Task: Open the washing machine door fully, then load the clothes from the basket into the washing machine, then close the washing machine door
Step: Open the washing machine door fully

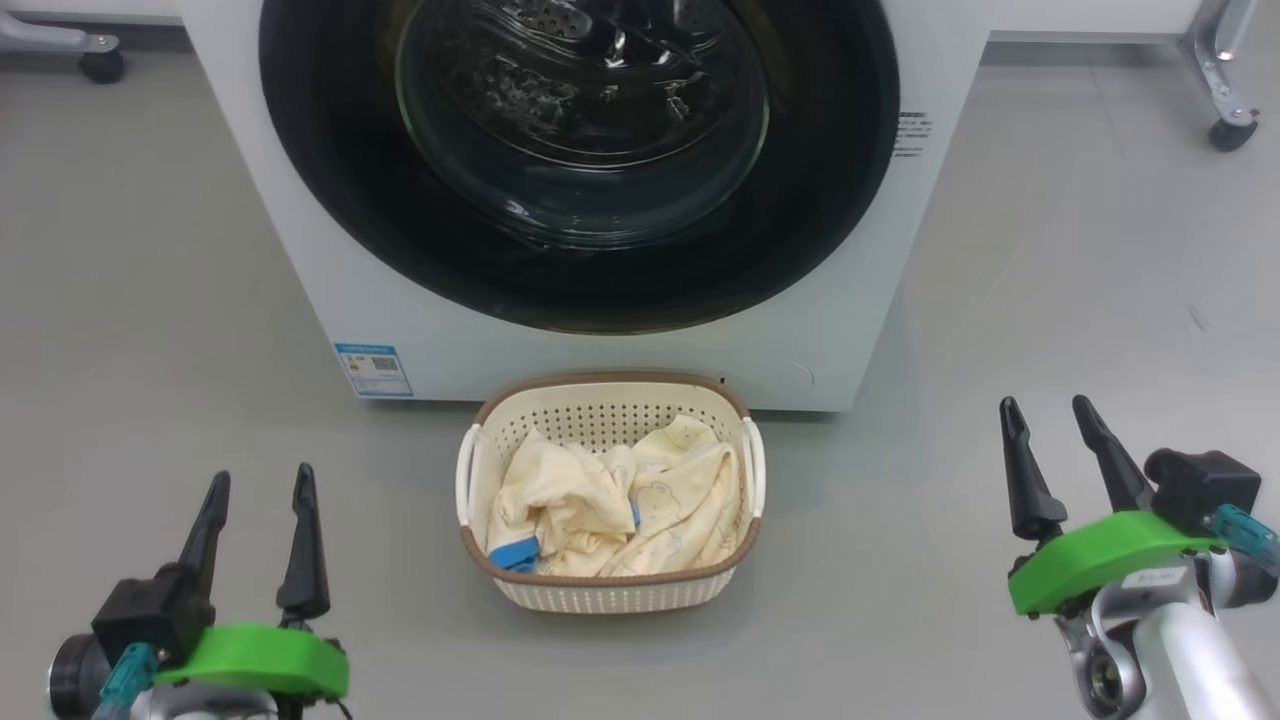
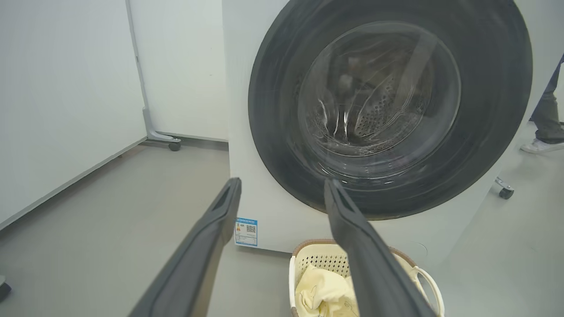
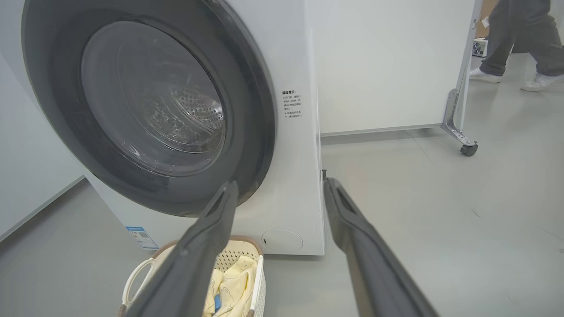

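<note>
The washing machine door (image 1: 580, 150) looks shut to me, though the angle's not great. The basket (image 1: 610, 595) sits just in front of the washing machine (image 1: 300, 280) with the clothes (image 1: 610, 500) piled inside. My left gripper (image 1: 262, 475) and right gripper (image 1: 1045, 402) hang further out front of it, both spread wide, holding nothing.

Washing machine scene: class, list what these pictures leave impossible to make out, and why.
- Top of the washing machine: head view, cut off by upper edge.
- Print on the blue label: head view, too small.
- How many clothes: head view, crumpled together in the basket.
- The person above the legs: right wrist view, cut by the top edge.
</note>
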`<state>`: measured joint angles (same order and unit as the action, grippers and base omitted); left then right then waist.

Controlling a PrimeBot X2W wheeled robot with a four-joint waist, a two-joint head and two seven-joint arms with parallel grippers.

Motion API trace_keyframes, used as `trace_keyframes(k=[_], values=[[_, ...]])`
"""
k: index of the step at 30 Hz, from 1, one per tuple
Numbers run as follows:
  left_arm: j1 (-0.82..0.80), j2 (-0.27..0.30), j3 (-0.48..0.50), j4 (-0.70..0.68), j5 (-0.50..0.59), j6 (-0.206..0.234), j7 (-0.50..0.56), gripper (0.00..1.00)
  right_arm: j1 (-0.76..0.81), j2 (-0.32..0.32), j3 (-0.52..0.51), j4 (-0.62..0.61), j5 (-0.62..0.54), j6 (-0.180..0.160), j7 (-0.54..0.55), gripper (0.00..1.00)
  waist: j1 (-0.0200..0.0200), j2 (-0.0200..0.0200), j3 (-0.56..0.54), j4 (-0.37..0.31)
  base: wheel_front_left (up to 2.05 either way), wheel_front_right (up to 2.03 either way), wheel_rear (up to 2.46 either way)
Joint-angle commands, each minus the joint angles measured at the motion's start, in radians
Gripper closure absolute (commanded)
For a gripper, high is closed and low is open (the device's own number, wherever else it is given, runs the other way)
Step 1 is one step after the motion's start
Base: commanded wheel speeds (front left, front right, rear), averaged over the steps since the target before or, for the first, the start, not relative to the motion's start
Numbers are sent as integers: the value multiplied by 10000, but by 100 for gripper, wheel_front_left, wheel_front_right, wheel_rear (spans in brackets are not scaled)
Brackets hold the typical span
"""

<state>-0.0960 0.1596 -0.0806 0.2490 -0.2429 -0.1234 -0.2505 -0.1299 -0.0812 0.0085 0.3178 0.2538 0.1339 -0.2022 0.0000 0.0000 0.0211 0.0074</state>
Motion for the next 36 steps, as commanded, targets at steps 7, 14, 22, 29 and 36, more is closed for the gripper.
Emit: trace_keyframes(k=[7, 14, 22, 29, 36], values=[[-570, 66, 574, -614, -43, 26, -113, 0, -452, -108, 118, -295, -68, -32, -155, 0, 0, 0, 113, -14, 96, 96, -193], [-532, -43, 601, -757, 22, 0, -113, 0, -481, -130, 113, -243, -39, -32, -188, 0, 0, 0, 152, -42, 44, 44, -88], [-401, -68, 684, -855, 257, -19, -113, 0, -486, -119, 75, -169, -37, -32, -247, 0, 0, 0, 114, -96, 2, 2, -4], [-336, -100, 708, -817, 318, -34, -113, 0, -462, -127, 17, -129, 8, -32, -295, 0, 0, 0, 117, -108, 0, 0, 0], [-314, -58, 599, -771, 514, -45, -113, 0, -575, -121, -84, -120, 135, -32, -310, 0, 0, 0, 150, -65, 0, 0, 0]])
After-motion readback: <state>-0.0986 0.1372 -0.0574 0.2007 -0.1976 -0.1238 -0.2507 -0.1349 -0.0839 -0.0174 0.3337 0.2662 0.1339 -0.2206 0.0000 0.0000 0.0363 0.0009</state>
